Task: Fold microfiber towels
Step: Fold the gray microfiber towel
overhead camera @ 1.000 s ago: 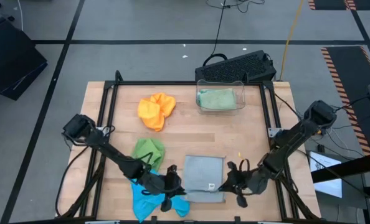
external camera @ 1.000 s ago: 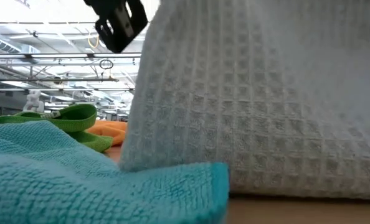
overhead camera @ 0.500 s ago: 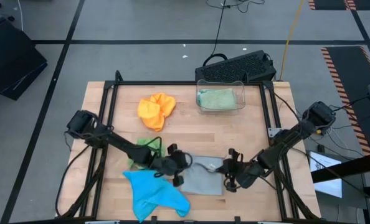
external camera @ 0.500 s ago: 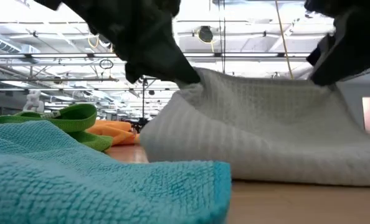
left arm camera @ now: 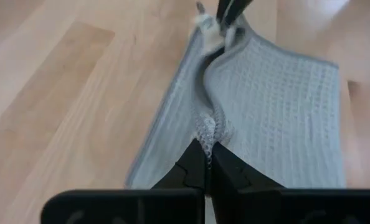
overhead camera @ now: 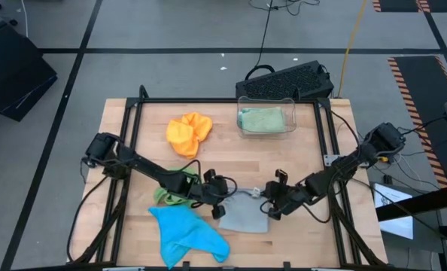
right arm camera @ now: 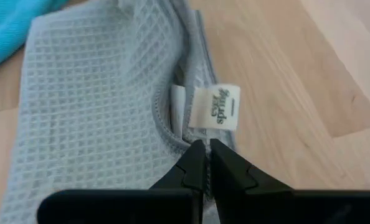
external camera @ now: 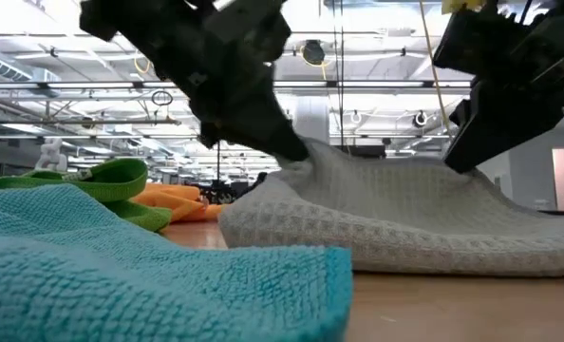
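the desk (overhead camera: 299,162) is a pale wooden top with a dark frame along its edges. an orange towel (overhead camera: 188,133) lies crumpled toward the far left. a clear bin (overhead camera: 266,117) sits at the far edge, right of centre. a green towel (overhead camera: 177,188) lies bunched at the left, touching the blue towel (overhead camera: 184,233) spread at the near edge. just right of those, a grey waffle towel (overhead camera: 244,213) rests on the wood, its far edge lifted.

Two slim black jointed arms (overhead camera: 144,172) with thin looping cables, blocky wrists, tapering dark fingers (left arm camera: 194,167).
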